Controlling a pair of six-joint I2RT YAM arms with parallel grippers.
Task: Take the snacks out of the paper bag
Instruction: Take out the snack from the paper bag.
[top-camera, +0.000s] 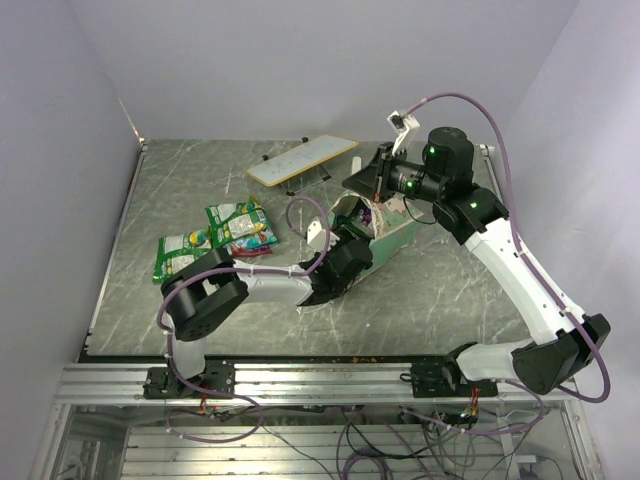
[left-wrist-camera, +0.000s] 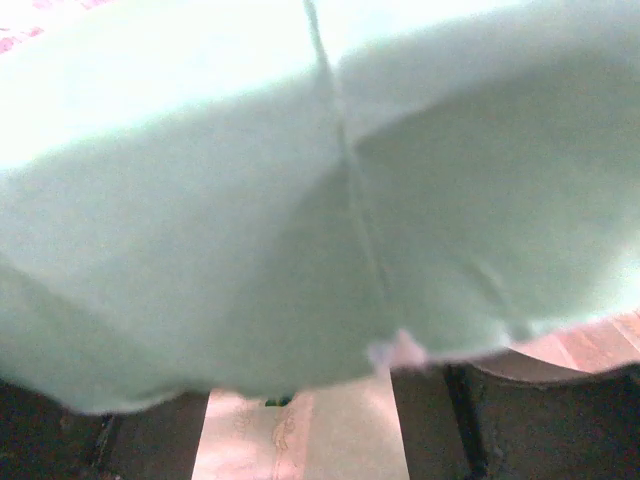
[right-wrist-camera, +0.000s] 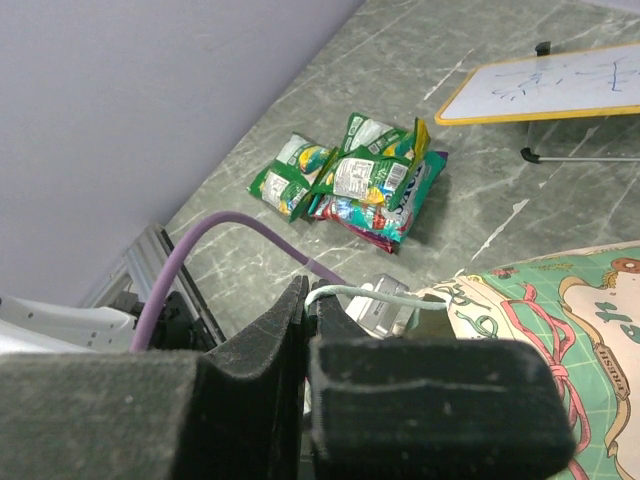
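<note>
The mint-green paper bag (top-camera: 385, 238) lies tilted at mid-table with its mouth facing up and left; something purple shows in the mouth. My right gripper (top-camera: 362, 185) is above the mouth, shut on the bag's pale cord handle (right-wrist-camera: 375, 290), which runs between its fingertips (right-wrist-camera: 312, 295). The bag's printed side (right-wrist-camera: 560, 310) shows below it. My left gripper (top-camera: 335, 262) is at the bag's lower left end; its view is filled by the green paper (left-wrist-camera: 300, 200), with the fingers apart at the bottom corners. Several green and red-pink snack packets (top-camera: 240, 228) (right-wrist-camera: 365, 175) lie left of the bag.
A flat white board (top-camera: 300, 160) on black legs stands at the back, also seen in the right wrist view (right-wrist-camera: 550, 85). A small white oblong object (top-camera: 318, 232) lies beside the bag's mouth. Another green packet (top-camera: 180, 255) lies further left. Purple cable crosses near my right gripper.
</note>
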